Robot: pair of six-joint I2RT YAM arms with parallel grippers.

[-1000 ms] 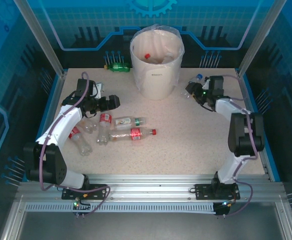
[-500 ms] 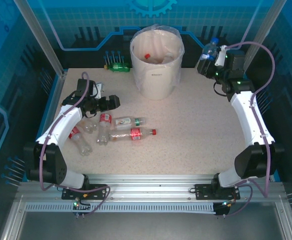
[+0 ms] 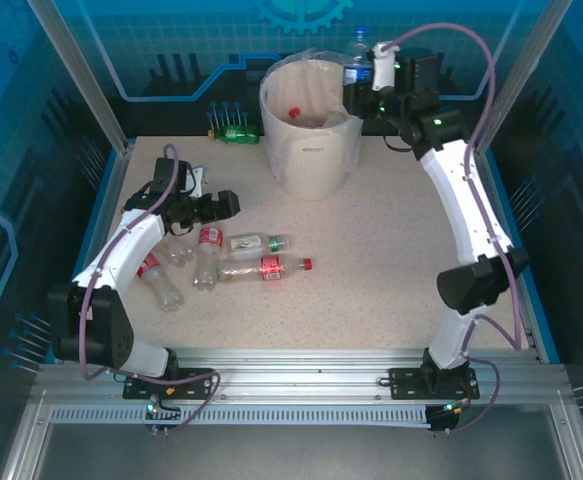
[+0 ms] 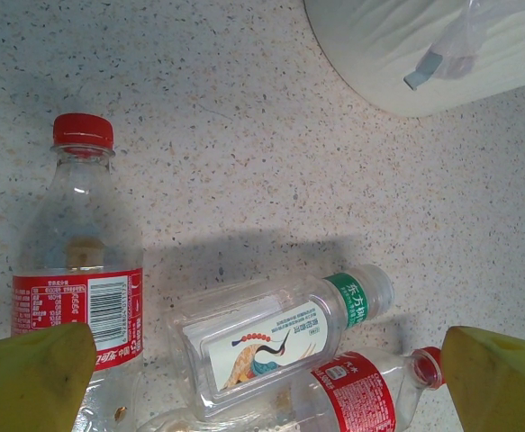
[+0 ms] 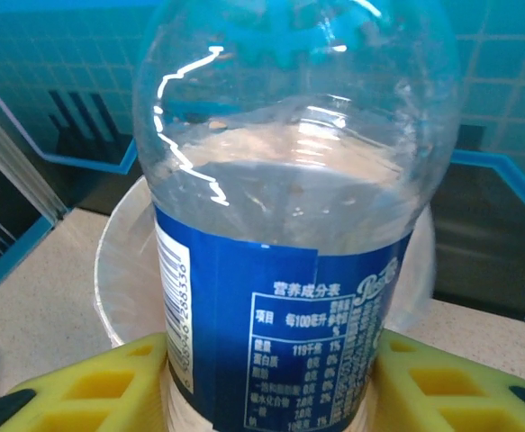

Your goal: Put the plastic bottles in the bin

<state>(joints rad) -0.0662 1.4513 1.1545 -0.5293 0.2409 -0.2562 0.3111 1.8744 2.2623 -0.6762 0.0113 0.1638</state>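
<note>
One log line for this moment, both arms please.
right gripper: shut on blue-label bottle, at bin rim | left gripper: open above loose bottles on table | status: bottle not yet released

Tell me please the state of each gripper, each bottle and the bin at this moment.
bin: upright, bag-lined, a red cap inside.
blue-label bottle: gripped, raised at the bin rim.
right gripper: shut on the blue-label bottle.
white-label bottle: lying on its side.
left gripper: open, above the white-label bottle.
green bottle: lying by the far edge.
</note>
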